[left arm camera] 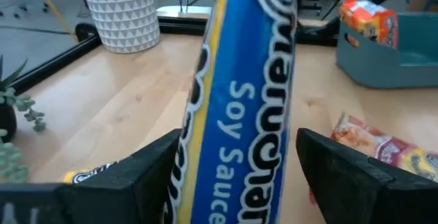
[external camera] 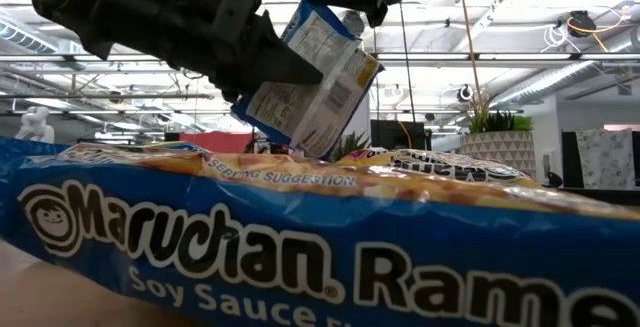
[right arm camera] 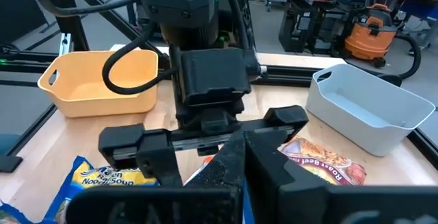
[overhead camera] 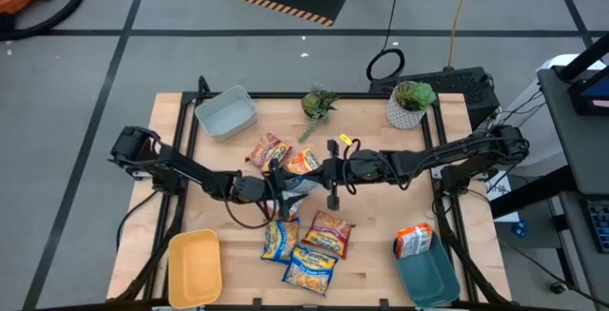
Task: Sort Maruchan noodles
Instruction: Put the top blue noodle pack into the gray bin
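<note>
High view: both arms meet mid-table over a blue soy-sauce packet. Left gripper has fingers spread wide either side of it, w/ visible gaps. Right gripper is pinched closed on the packet's edge, holding it upright above the table. Loose packets lie nearer, two more farther, an orange one in teal bin near right.

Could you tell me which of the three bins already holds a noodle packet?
The teal bin: an orange packet stands in it; the grey bin and yellow bin hold none.
</note>
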You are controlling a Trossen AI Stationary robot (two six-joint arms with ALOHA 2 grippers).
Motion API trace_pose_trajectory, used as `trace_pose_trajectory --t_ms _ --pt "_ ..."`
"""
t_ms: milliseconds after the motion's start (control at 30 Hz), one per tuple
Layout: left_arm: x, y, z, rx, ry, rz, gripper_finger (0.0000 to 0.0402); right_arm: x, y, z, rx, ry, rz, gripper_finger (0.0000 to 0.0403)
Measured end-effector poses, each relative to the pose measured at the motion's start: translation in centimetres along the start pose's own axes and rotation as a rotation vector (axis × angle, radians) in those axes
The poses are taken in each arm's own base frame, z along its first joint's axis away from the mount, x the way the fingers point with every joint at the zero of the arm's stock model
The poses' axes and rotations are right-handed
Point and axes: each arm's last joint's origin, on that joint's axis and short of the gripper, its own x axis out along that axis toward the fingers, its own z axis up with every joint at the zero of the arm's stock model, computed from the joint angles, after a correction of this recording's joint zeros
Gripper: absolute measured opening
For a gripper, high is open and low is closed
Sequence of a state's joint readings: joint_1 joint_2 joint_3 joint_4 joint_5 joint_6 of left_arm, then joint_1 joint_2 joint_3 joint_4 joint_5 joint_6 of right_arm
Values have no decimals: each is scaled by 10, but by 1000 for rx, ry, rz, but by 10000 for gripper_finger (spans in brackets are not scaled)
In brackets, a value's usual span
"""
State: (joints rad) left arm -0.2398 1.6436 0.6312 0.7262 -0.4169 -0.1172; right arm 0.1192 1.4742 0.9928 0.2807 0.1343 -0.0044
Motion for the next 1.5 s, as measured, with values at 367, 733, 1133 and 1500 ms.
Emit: trace_pose_trajectory --t_ms 367,733,1133,1500 --pt "0 -2 1 47 0 -109 142 0 0 0 -8 4 1 0" --pt "0 -2 0 49 6 -108 148 -1 0 3 -5 -27 0 32" --pt "-36 15 42 49 -8 -17 151 -90 1 51 22 -137 48 153" --pt "-95 87 91 -118 -136 452 151 -152 0 33 61 -218 21 156"
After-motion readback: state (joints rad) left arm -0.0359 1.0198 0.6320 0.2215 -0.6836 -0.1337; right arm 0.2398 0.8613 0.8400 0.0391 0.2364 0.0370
